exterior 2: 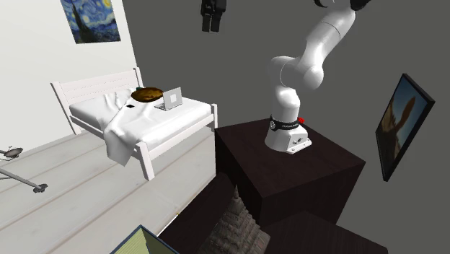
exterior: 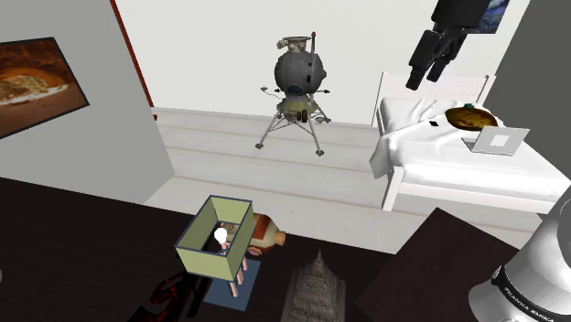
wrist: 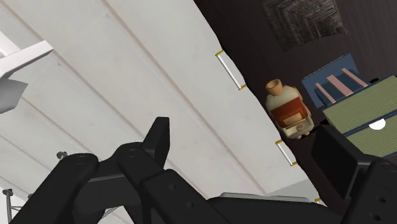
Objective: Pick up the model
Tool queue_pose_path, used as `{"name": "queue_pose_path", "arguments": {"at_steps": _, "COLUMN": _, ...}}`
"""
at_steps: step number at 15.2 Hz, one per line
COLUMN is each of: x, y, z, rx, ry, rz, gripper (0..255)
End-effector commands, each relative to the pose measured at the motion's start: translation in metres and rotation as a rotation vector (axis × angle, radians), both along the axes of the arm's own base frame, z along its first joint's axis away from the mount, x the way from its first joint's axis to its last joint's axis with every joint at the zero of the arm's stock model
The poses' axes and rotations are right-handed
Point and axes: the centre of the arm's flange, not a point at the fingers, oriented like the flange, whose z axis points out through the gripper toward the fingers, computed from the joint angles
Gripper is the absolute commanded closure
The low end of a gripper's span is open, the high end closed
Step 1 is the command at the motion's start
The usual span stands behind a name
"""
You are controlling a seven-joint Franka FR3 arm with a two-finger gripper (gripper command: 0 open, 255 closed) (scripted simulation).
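2 fingers (wrist: 159, 137) of the tool (wrist: 247, 137) wide apart, clasping and touching nothing, high above the floor (wrist: 127, 63).

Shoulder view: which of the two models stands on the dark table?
The grey tiered tower, beside the green box; the legged spacecraft model stands on the pale floor.

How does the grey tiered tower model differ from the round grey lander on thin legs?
The grey tiered tower model stands on the dark table; the round grey lander stands on the pale floor. The tower is stepped and tapering; the lander is a ball-shaped body on splayed legs. Both are grey and upright.
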Motion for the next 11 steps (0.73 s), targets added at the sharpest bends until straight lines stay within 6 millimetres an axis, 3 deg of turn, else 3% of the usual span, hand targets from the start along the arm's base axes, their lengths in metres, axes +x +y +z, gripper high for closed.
{"name": "queue_pose_path", "arguments": {"at_steps": 1, "x": 0.0, "y": 0.0, "z": 0.0, "rx": 0.0, "ry": 0.0, "rz": 0.0, "gripper": 0}}
{"name": "queue_pose_path", "arguments": {"at_steps": 11, "x": 0.009, "y": 0.06, "z": -0.116, "rx": 0.035, "ry": 0.072, "rz": -0.25, "gripper": 0}}
